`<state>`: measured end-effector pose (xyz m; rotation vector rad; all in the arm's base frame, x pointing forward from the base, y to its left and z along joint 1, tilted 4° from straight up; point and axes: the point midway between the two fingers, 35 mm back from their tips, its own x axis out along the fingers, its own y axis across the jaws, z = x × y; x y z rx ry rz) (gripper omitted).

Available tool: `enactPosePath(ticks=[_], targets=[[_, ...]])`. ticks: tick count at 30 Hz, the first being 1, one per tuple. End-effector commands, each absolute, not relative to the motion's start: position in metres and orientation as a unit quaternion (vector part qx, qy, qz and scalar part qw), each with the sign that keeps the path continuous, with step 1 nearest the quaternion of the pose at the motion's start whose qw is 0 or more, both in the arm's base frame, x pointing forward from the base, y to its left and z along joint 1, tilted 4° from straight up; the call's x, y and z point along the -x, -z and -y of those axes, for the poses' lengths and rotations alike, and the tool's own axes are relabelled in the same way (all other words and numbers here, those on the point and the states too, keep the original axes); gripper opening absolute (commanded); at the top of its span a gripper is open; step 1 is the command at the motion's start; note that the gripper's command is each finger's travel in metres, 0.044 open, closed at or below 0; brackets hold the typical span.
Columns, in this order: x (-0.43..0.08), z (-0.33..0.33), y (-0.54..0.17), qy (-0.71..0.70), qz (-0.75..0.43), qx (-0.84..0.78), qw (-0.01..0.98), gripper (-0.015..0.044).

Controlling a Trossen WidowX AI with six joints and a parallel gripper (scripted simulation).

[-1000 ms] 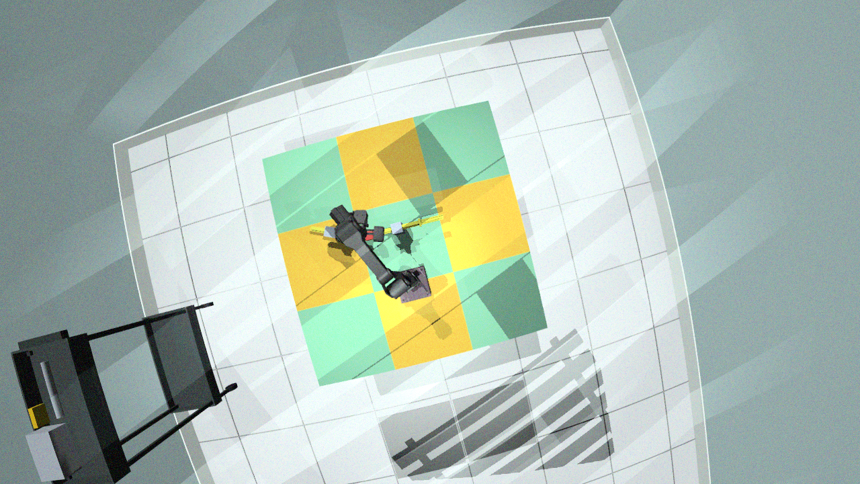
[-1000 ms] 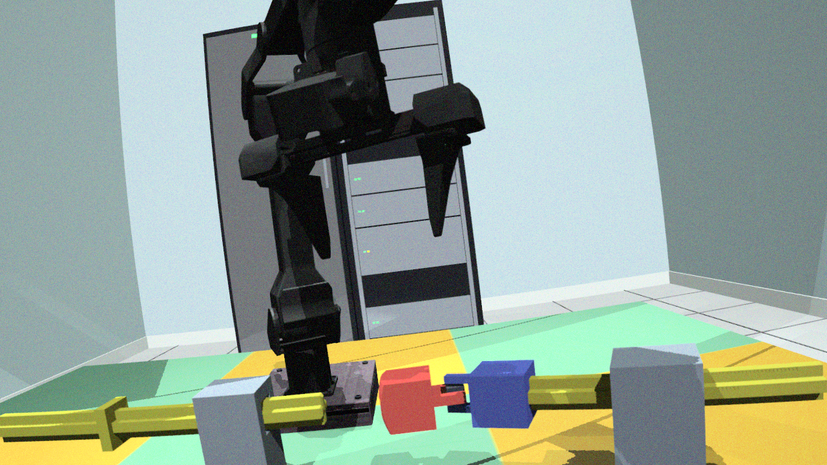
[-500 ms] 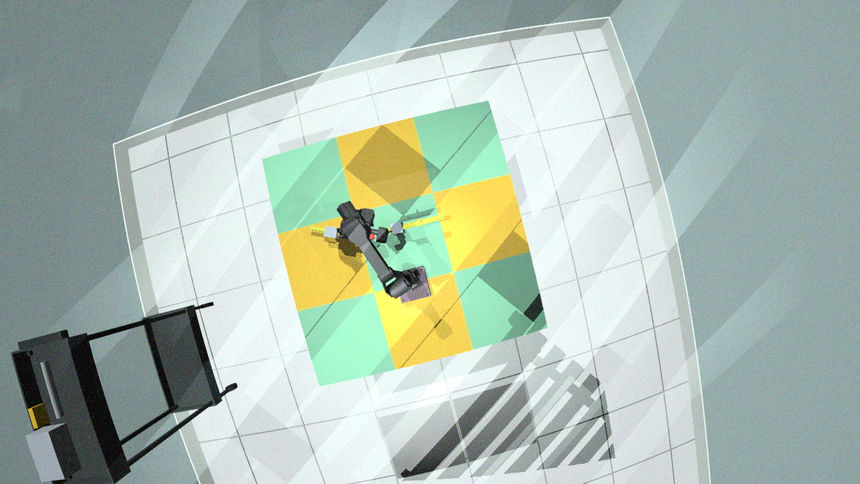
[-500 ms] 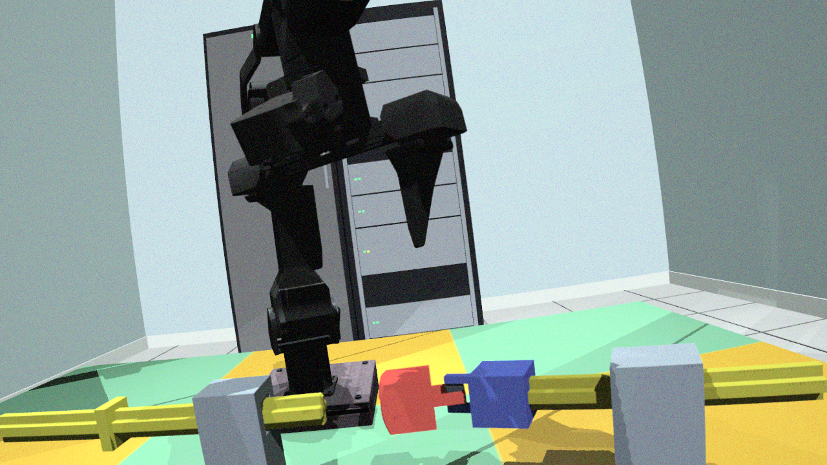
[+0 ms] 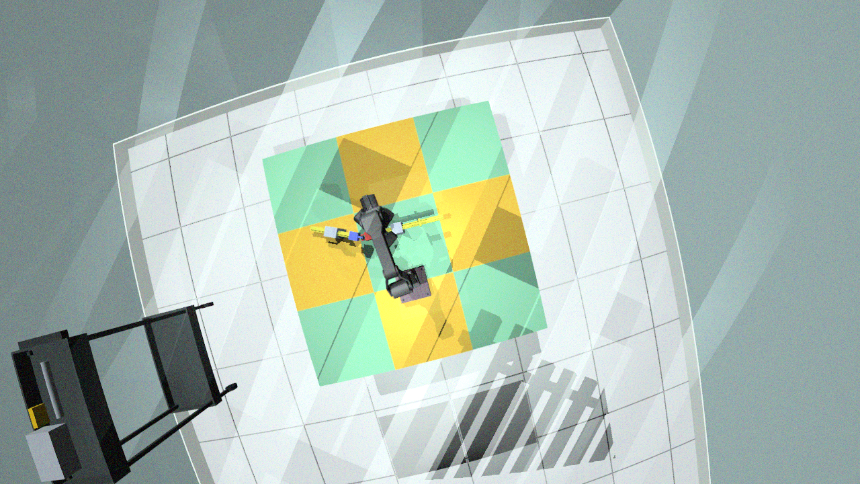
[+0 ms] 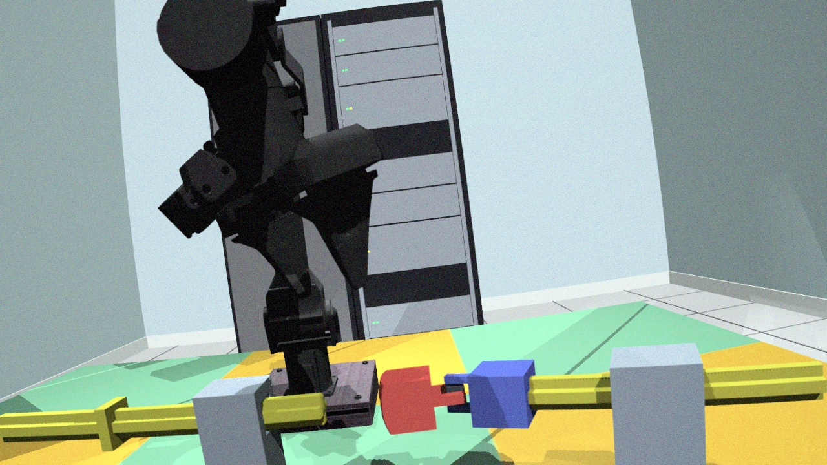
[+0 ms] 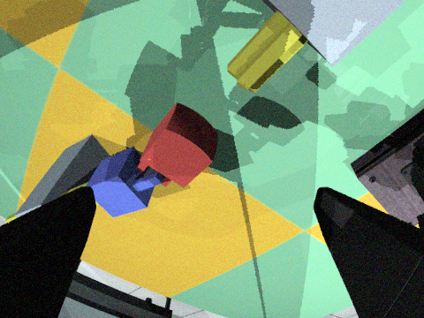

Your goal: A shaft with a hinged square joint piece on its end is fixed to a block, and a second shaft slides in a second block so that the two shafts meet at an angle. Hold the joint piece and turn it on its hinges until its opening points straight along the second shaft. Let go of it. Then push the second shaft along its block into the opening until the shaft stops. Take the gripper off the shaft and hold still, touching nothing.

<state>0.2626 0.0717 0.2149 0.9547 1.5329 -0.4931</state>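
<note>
The red joint piece (image 5: 367, 236) (image 6: 408, 402) (image 7: 181, 156) is hinged to a blue fork block (image 5: 354, 236) (image 6: 500, 398) (image 7: 119, 199) on the first yellow shaft (image 6: 569, 390), held by a grey block (image 5: 330, 232) (image 6: 657, 410) (image 7: 72, 165). Its dark open side faces roughly toward the second yellow shaft (image 5: 420, 223) (image 6: 294, 409) (image 7: 267, 50); exact alignment cannot be told. That shaft passes through another grey block (image 5: 396, 228) (image 6: 231, 416) (image 7: 358, 26), its end apart from the red piece. My gripper (image 7: 208, 198) is wide open and empty, above the joint and touching nothing.
A collar (image 6: 108, 423) sits on the second shaft's outer part. The arm's base plate (image 5: 418, 292) (image 6: 355, 384) (image 7: 390, 187) is near the shafts, on a green and orange checked mat (image 5: 349, 343). Dark racks (image 6: 404, 243) stand behind.
</note>
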Motion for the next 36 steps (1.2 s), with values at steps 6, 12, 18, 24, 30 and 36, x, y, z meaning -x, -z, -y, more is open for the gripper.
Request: enactPosePath(ticks=[6,12,18,24,30,36], targets=[[-0.262,-0.051,-0.202,0.269,-0.635,-0.524,0.500,0.0440],[-0.262,-0.038,-0.195,0.301,-0.611,-0.591,0.432,0.0440],[-0.261,-0.028,-0.190,0.322,-0.590,-0.637,0.378,0.0440],[-0.261,-0.028,-0.190,0.322,-0.590,-0.637,0.378,0.0440],[-0.272,0.005,-0.190,0.312,-0.584,-0.622,0.417,0.0440],[-0.282,0.091,-0.189,0.293,-0.579,-0.571,0.503,0.0440]])
